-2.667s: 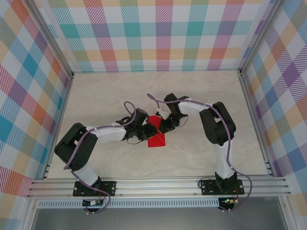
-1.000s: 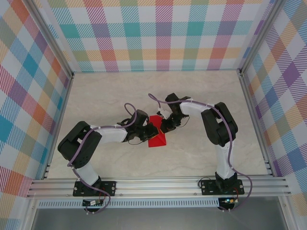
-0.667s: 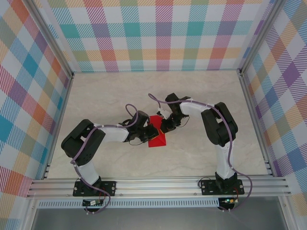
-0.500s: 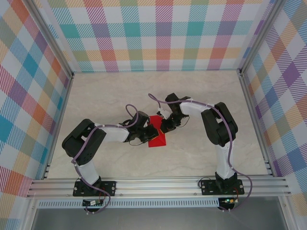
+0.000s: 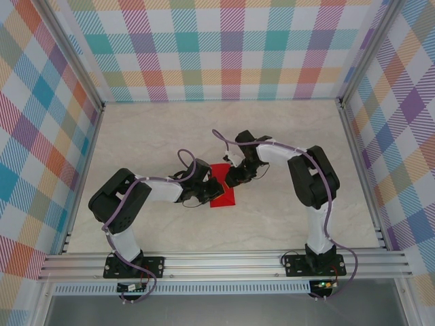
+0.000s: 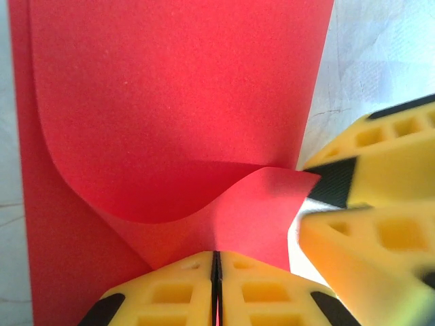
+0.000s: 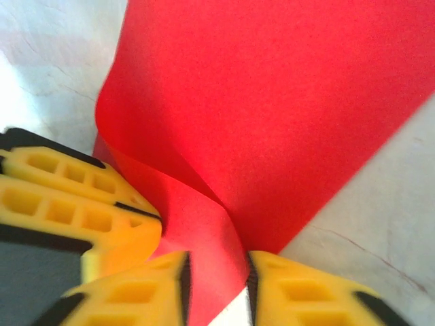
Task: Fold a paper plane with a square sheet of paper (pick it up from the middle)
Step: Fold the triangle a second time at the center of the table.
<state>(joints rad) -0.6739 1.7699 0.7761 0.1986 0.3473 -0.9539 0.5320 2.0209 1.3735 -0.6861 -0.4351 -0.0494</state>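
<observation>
Square sheet of paper (image 5: 223, 195) is seen at the centre of the top view, flat on the table (image 5: 285, 136), with one part lifted and curled over. In the left wrist view, the left gripper (image 6: 216, 261) is shown at bottom centre, its fingers pressed fully together with a raised flap of the red sheet pinched between them. In the right wrist view, the right gripper (image 7: 216, 272) is shown at the bottom edge, fingers apart with a red fold loose between. It does not appear clamped, but the contact is blurred. The two grippers are placed just beside each other on the same lifted corner.
</observation>
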